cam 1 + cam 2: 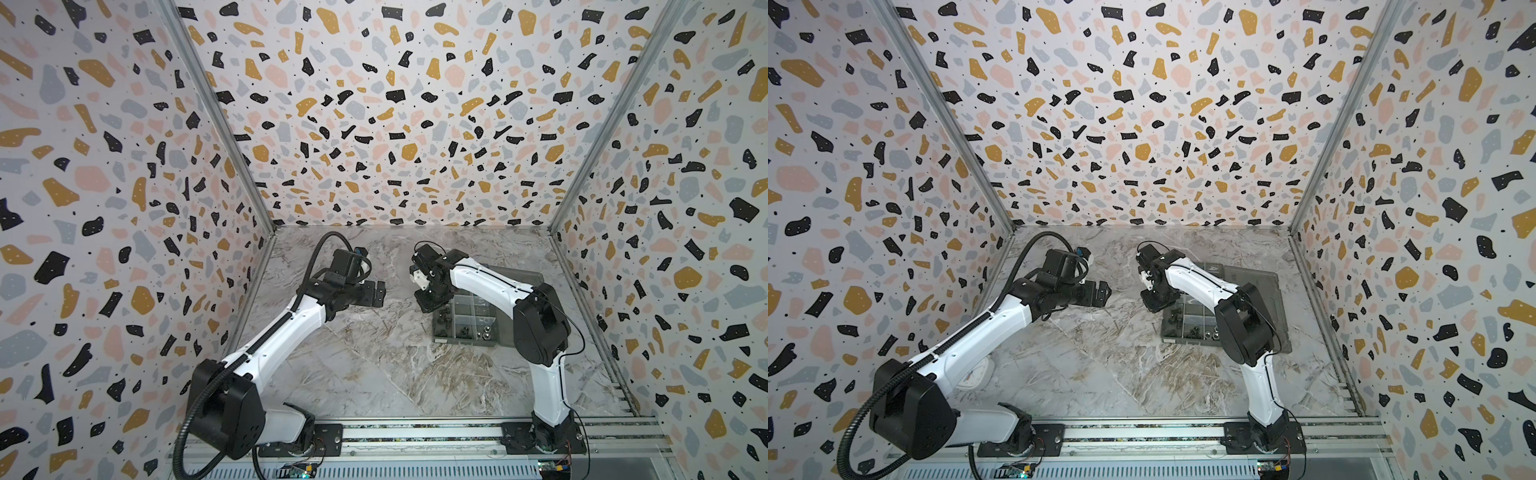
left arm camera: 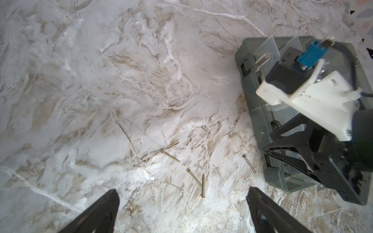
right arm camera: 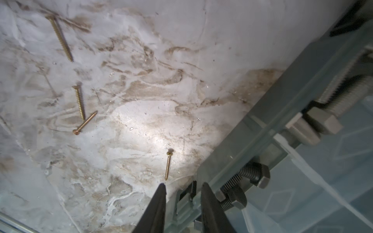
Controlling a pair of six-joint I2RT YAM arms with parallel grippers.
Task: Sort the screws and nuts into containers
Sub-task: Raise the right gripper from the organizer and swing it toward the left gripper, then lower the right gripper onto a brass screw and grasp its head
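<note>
Sorting scene, shown from above and from both wrists. The organiser box (image 1: 461, 342) lies at about 4 o'clock from the middle of the table (image 1: 374, 374), with its lid (image 1: 1262, 286) lying open beyond it at about 3 o'clock. Its compartments already hold silver bolts (image 3: 331, 113), black bolts (image 3: 252, 175) and, in the 6 o'clock row, nuts (image 1: 465, 331). Four brass screws (image 3: 168, 165) lie loose on the table off the box's 9 o'clock side, between the two arms. The right gripper (image 3: 183, 184) hangs by the box's 9 o'clock side, its jaws a narrow gap apart with nothing between them. The left gripper (image 2: 182, 189) hovers at 9 o'clock of it, jaws spread wide and empty. Probable hazards:

- The nearest screw lies just beside the box wall, so a descent there could catch the wall or latch and shove the box.
- A thin shank lying flat on hard stone may skid out of a pinch.
- Two of the brass screws nearly touch, so lifting one could drag its neighbour.
- Both arms aiming at the same patch could collide.
- A brass screw released over the nuts would spoil the sort.
</note>
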